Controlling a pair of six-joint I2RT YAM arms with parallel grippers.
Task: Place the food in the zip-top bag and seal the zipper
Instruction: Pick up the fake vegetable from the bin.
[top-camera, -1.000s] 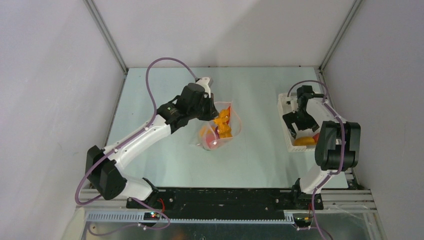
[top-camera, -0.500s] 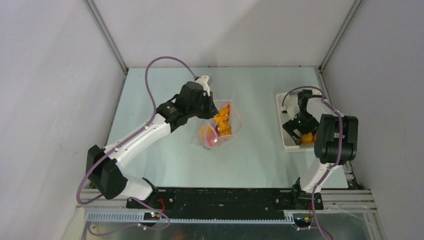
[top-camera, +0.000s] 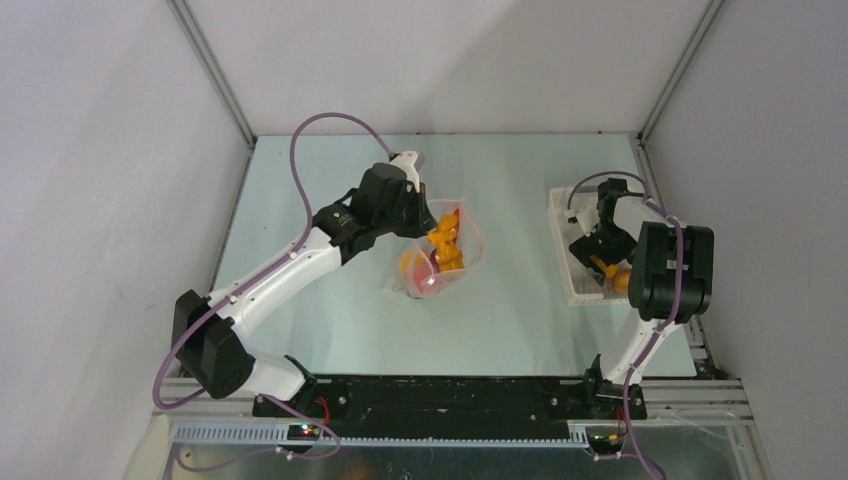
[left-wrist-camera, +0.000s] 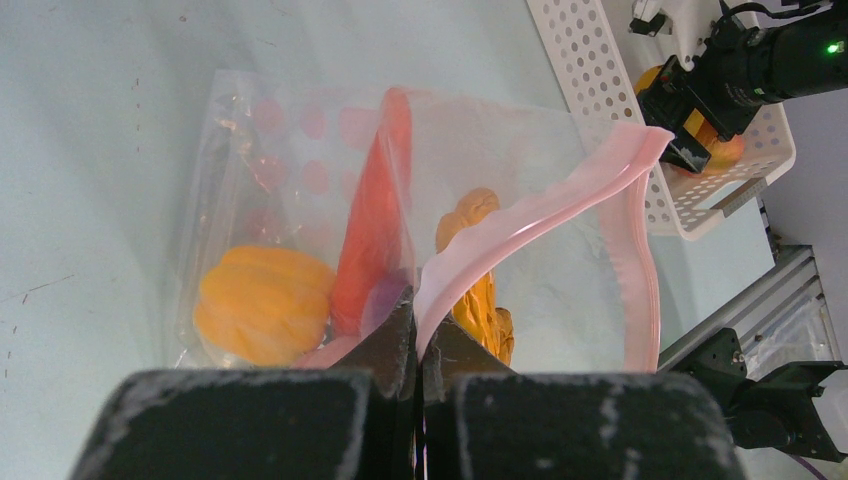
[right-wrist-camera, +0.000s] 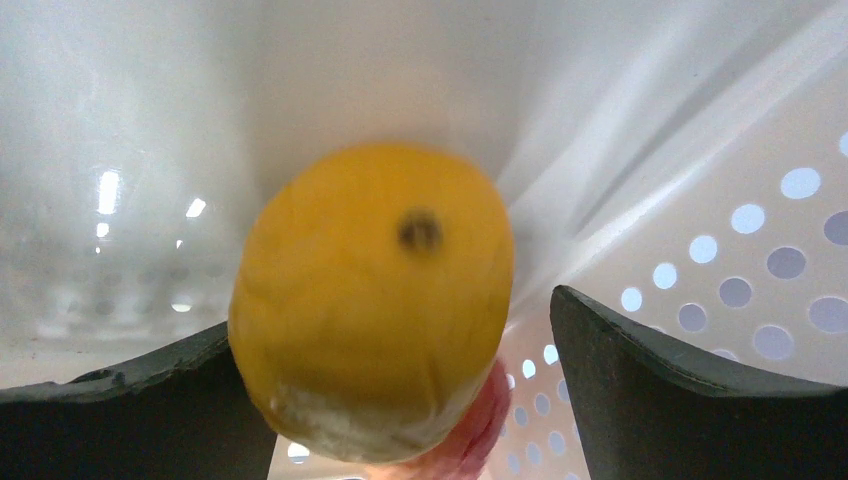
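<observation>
Left tool (left-wrist-camera: 418, 335) nearest me: jaws pressed tight together, pinching the narrow pale pink zipper (left-wrist-camera: 560, 195) strip at one end of the bag mouth. From that pinch the zipper curves up and away, and the mouth stands open. The clear plastic zip-top bag (left-wrist-camera: 300, 150) printed with pink dots hangs from the grip, its lower end on the pale green tabletop (left-wrist-camera: 90, 150). Food inside it: a ribbed orange pumpkin-shaped toy (left-wrist-camera: 262, 305) at the bottom, a long red toy (left-wrist-camera: 370, 230) lying against the wall beside it, and a knobbly orange toy (left-wrist-camera: 478, 260) behind the zipper. Further out, well apart from the bag, I see the white perforated plastic basket (left-wrist-camera: 600, 90). The right tool (right-wrist-camera: 392, 330) is down inside it, jaws spread wide on either side of a round yellow toy fruit (right-wrist-camera: 370, 300). One finger sits at the fruit's edge and the other is clear of it. A reddish piece (right-wrist-camera: 480, 430) shows under the fruit.
</observation>
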